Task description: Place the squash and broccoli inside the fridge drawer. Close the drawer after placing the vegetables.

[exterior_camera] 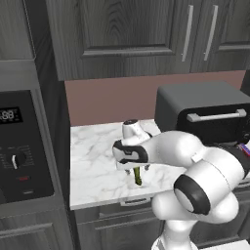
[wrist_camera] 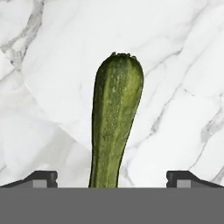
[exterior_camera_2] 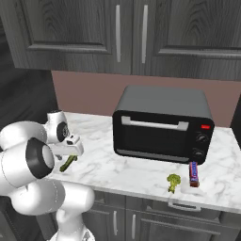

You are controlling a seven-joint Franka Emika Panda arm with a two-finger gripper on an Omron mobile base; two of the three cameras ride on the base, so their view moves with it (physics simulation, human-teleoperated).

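Here, squash (wrist_camera: pixel 114 122) lengthwise between fingers (wrist_camera: pixel 43 177)

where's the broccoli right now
The broccoli sits near the front edge of the marble counter in the right base view, just left of the purple bar, in front of the toaster oven.

You have a black toaster oven (exterior_camera_2: pixel 162 124) on the marble bench (exterior_camera_2: pixel 132 172), a purple bar (exterior_camera_2: pixel 193 171) just in front of it, dark cabinets (exterior_camera_2: pixel 117 35) above, a wall oven (exterior_camera: pixel 22 146) at left.
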